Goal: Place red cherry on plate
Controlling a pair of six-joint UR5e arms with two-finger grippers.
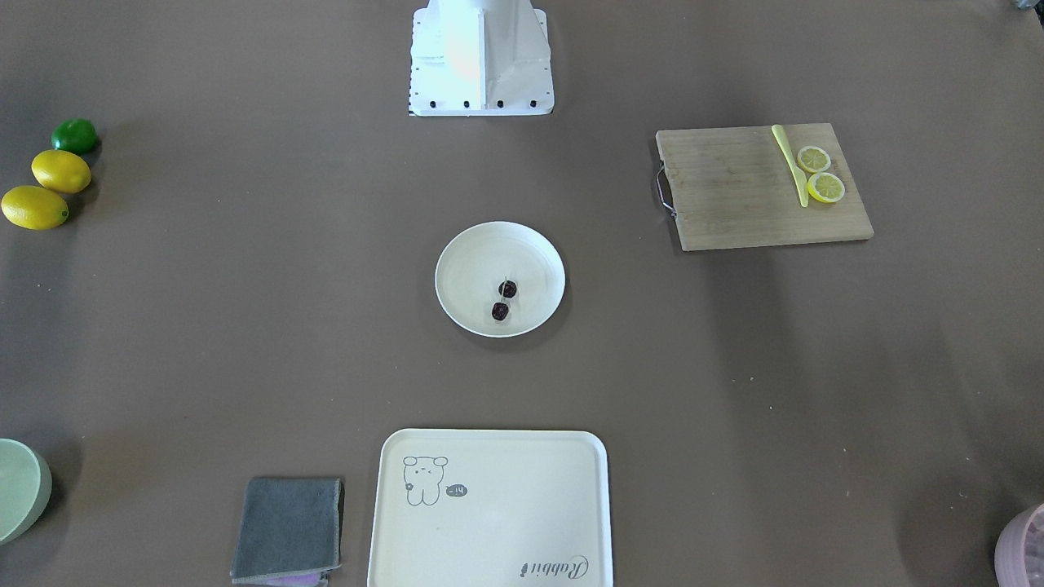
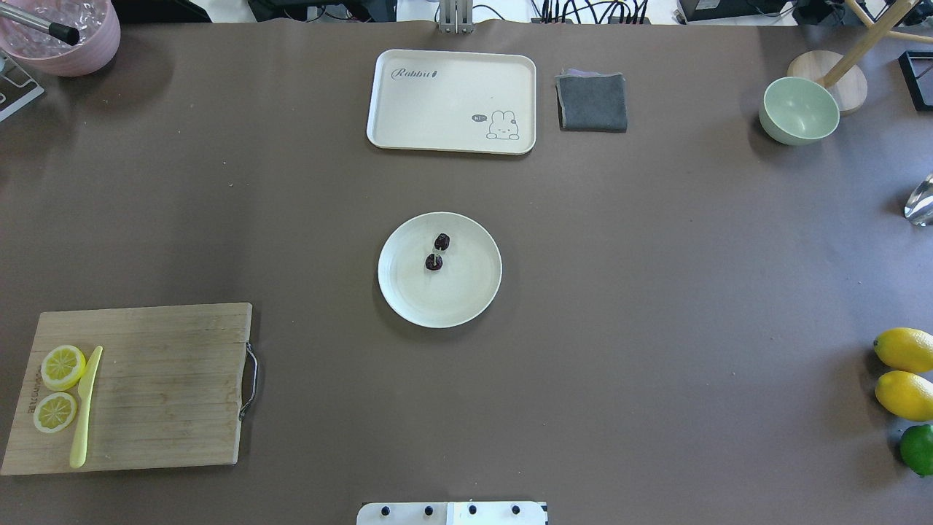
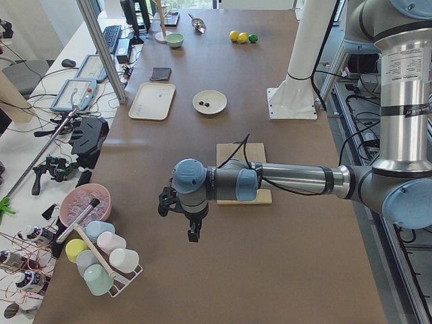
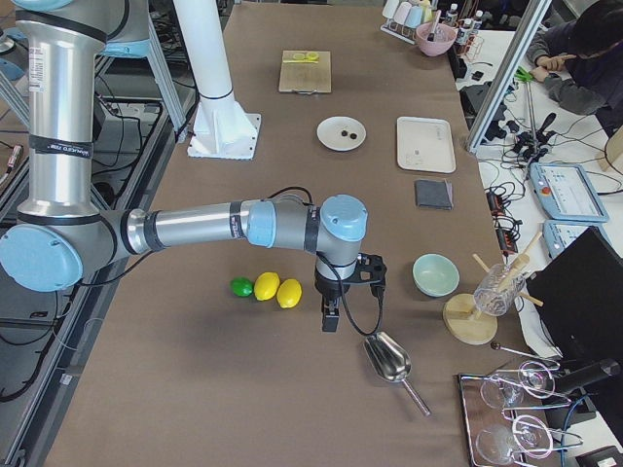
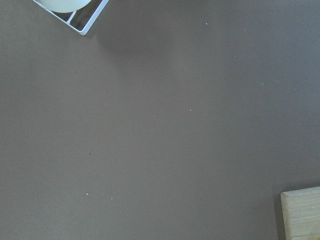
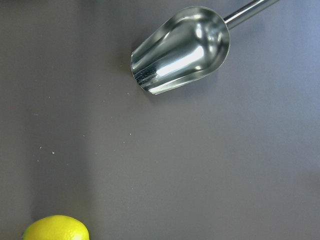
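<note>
now red cherry sits on plate; left tool, right tool: cannot tell if open.

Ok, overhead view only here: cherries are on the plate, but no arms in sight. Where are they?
Observer: The left gripper hangs over the table between the cutting board and a cup rack.
Operator: And the right one?
Observer: The right gripper hangs near the lemons, beside a metal scoop.
Operator: Holding anything?
Observer: Cannot tell; neither wrist camera shows its fingers.
</note>
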